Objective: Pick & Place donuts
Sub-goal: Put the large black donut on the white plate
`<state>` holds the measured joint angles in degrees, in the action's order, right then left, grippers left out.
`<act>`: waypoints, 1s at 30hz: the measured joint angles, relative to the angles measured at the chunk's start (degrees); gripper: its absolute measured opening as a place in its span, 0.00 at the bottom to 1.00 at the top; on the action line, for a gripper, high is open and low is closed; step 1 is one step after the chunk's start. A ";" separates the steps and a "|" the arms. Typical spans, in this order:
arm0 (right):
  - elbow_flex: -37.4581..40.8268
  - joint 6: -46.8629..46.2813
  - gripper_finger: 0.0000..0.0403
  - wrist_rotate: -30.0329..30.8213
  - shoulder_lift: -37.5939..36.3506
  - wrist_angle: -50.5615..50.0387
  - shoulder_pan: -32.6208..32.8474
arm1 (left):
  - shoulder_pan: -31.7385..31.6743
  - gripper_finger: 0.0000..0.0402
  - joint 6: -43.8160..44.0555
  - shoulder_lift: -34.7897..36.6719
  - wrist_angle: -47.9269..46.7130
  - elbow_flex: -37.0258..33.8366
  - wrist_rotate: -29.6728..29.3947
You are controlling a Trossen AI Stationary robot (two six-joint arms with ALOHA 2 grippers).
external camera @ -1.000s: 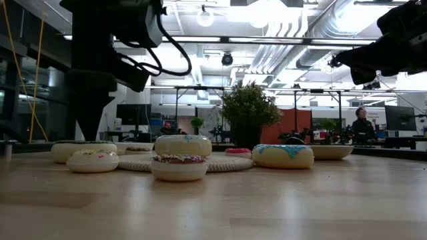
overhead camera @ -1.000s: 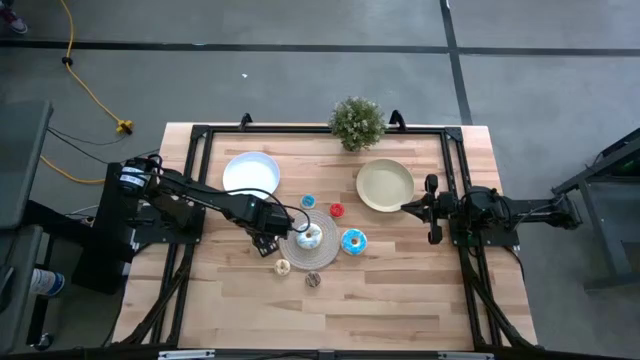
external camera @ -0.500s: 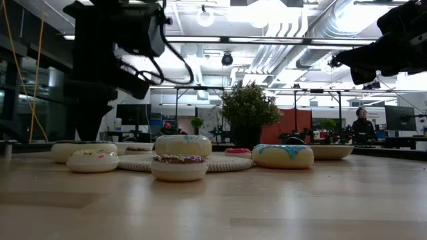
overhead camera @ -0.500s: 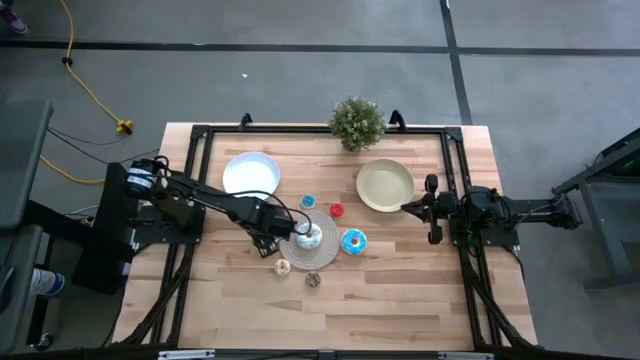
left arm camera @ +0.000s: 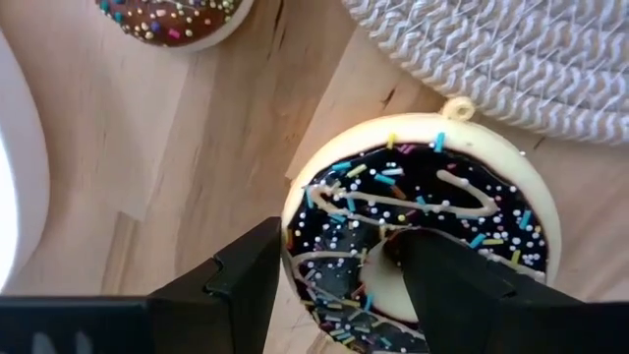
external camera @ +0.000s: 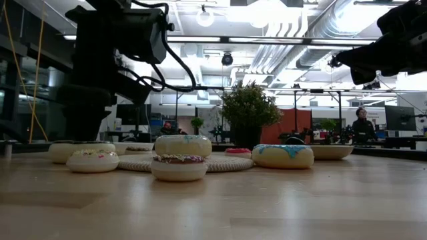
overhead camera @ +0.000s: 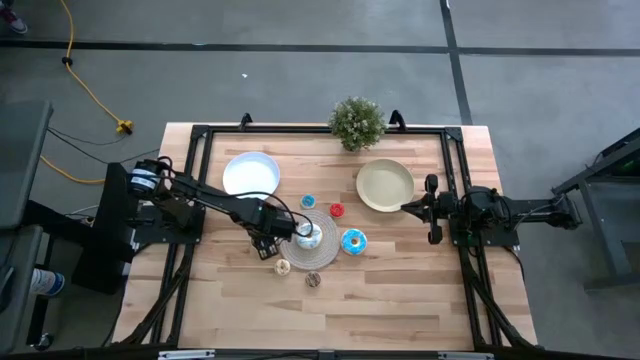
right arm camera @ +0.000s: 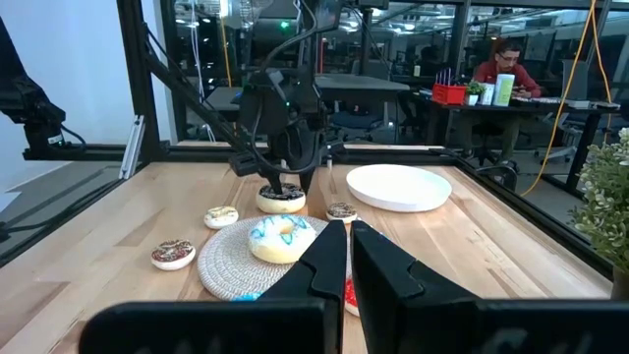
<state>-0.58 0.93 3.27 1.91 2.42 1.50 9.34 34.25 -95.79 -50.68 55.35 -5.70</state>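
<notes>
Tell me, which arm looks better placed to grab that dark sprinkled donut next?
The left. Its gripper is open astride the dark sprinkled donut beside the woven mat. The right gripper waits far off, over the yellow plate.

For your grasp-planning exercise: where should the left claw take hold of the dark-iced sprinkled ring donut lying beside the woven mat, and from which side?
Grip the dark-iced sprinkled ring donut across its ring wall from straight above: it lies flat, hole up, letting one finger enter the hole and one go outside. The left claw is open over it that way.

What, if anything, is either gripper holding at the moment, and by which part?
The left gripper straddles the dark-iced donut, one finger in its hole and one outside the rim; a firm hold cannot be confirmed. The right gripper holds nothing.
</notes>
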 joint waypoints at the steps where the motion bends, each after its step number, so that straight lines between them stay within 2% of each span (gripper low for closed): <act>1: 0.00 -0.02 0.03 0.00 0.00 0.00 -0.01 | -0.08 0.50 -0.22 0.00 0.00 0.00 -0.02; 8: 0.00 -0.01 0.03 -0.01 0.00 -0.01 0.00 | -0.76 0.48 -1.19 0.00 0.01 0.00 0.63; 19: 0.00 -0.02 0.03 -0.02 0.00 -0.02 0.00 | -0.76 0.30 -1.65 0.00 -0.28 0.00 0.62; 30: 0.00 -0.02 0.03 -0.04 0.00 -0.02 0.00 | -2.63 0.29 -2.81 2.38 -1.92 1.33 3.44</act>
<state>-0.58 0.91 3.22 1.91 2.39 1.50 6.72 31.44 -93.41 -52.59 56.69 -2.26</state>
